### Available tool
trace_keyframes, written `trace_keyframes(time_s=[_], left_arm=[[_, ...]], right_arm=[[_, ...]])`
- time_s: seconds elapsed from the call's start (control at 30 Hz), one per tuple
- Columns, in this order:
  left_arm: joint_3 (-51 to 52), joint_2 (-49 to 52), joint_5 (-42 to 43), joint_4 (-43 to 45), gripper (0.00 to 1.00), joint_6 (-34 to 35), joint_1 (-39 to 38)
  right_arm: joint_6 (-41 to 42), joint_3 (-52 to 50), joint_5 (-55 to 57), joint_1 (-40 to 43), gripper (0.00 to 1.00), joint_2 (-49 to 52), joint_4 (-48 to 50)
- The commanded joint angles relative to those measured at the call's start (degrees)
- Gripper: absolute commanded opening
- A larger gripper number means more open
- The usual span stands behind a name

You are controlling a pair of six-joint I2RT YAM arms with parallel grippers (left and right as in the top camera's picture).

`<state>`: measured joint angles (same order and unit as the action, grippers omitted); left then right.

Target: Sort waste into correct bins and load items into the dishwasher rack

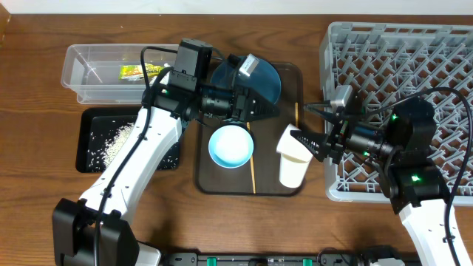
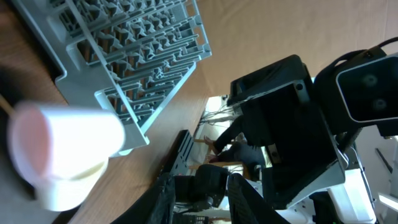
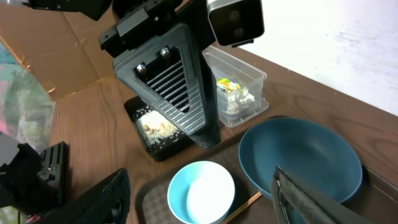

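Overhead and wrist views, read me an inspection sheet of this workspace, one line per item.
Surface: wooden table, with a brown serving tray in the middle.
Job's things: wrapper and tissue in the clear tub; rice in the black tray; dark-blue dish, light-blue bowl, chopsticks and two cups on the serving tray; rack holds no dishes.
Clutter: nothing seen.
Claws: left claw mostly shut, over the serving tray near the dish; right claw open, beside the cups.
Cables: black cables along both arms.
Surroundings: cardboard and a white wall beyond the table.
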<state>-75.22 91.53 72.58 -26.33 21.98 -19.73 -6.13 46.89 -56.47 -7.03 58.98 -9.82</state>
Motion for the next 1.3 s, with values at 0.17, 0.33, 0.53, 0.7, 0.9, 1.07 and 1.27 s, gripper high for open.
trace_keyframes(time_s=[0.17,0.33,0.53,0.7,0.9,1.07,1.27], left_arm=[[-0.02,0.22,-1.33,-0.39,0.32,-1.90,0.02],[-0.02,0.22,-1.31,-0.42,0.32,-2.05,0.02],[-0.02,0.22,-1.31,-0.42,0.32,-2.05,0.02],[-0.02,0.22,-1.31,-0.42,0.32,-2.05,0.02],[-0.02,0.22,-1.33,-0.44,0.33,-2.10,0.02],[-0.02,0.20,-9.18,-7.17,0.45,-8.39,0.02],[-0.02,0.20,-22.60,-19.74,0.52,-17.11,-0.02]], right_arm=[[-0.13,1.01,0.76,-0.55,0.70,0.17,-0.31],[-0.13,1.01,0.76,-0.55,0.71,0.17,-0.28],[-0.13,1.01,0.76,-0.55,0.72,0.17,-0.31],[-0.13,1.01,0.76,-0.55,0.72,0.17,-0.28],[-0.13,1.01,0.76,-0.55,0.73,0.17,-0.31],[-0.13,1.01,2.40,-0.52,0.75,0.17,-0.94],[-0.11,1.01,11.21,-0.50,0.77,0.17,-6.75]])
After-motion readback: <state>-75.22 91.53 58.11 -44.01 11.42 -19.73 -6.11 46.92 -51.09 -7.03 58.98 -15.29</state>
